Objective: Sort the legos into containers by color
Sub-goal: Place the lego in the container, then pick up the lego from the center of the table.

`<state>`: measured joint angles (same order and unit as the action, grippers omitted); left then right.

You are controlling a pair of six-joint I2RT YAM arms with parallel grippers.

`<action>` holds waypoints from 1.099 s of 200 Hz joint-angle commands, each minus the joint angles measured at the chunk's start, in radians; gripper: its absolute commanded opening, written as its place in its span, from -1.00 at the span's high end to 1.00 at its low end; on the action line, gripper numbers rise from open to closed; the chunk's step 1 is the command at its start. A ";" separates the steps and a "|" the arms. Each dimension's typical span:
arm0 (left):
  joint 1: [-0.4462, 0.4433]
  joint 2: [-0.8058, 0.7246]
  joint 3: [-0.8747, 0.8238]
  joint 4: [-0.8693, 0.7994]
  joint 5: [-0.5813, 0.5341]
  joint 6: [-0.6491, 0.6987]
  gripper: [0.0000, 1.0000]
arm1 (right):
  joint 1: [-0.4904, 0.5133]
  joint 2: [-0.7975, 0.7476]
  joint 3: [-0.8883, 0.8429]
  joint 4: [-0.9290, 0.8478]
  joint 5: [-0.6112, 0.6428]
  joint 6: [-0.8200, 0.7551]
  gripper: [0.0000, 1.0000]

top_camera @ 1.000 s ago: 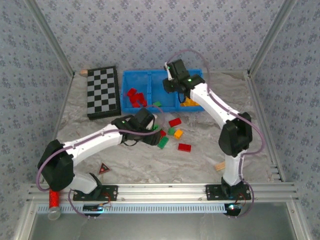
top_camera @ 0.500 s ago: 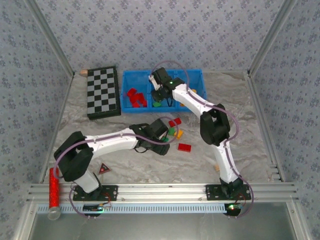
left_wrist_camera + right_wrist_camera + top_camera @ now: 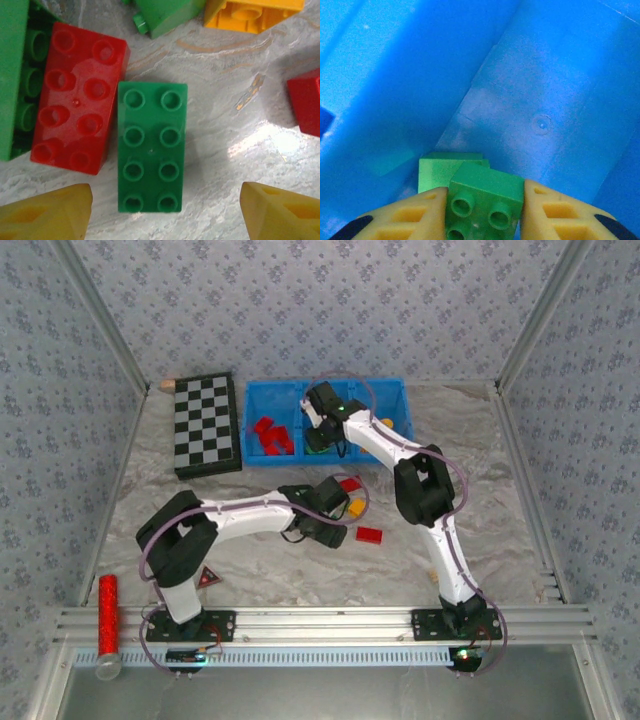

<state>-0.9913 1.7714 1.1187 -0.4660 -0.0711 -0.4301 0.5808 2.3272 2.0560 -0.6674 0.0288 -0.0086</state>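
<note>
Nearest me, my left gripper (image 3: pixel 166 202) hangs spread wide over a long green lego (image 3: pixel 151 147) lying flat on the table (image 3: pixel 225 105), just beside a red lego (image 3: pixel 77 100). Farther out, my right gripper (image 3: pixel 485 220) clasps a small green lego (image 3: pixel 487 190) in the blue tray (image 3: pixel 545 100), middle compartment.

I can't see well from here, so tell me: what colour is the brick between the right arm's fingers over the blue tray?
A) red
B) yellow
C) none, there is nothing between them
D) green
D: the right wrist view shows a green brick between the fingers of the right gripper, above the tray.
</note>
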 commanded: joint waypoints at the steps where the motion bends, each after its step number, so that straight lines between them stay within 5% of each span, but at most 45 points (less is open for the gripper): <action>1: -0.007 0.029 0.046 0.002 0.008 0.002 -0.55 | -0.007 0.028 0.023 -0.017 -0.024 -0.015 0.20; 107: -0.009 0.088 0.064 -0.059 0.017 -0.047 -0.36 | -0.024 -0.116 -0.050 0.037 -0.079 -0.012 -0.07; 151: -0.009 0.105 0.069 -0.066 0.020 -0.068 -0.01 | -0.029 -0.292 -0.165 0.061 -0.068 -0.006 -0.16; 220: -0.009 0.074 0.052 -0.093 0.066 -0.049 0.36 | -0.059 -0.635 -0.513 0.099 -0.006 0.084 -0.70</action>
<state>-0.9894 1.8542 1.1690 -0.5083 -0.0681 -0.4873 0.5293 1.7802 1.6562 -0.5571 -0.0219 0.0219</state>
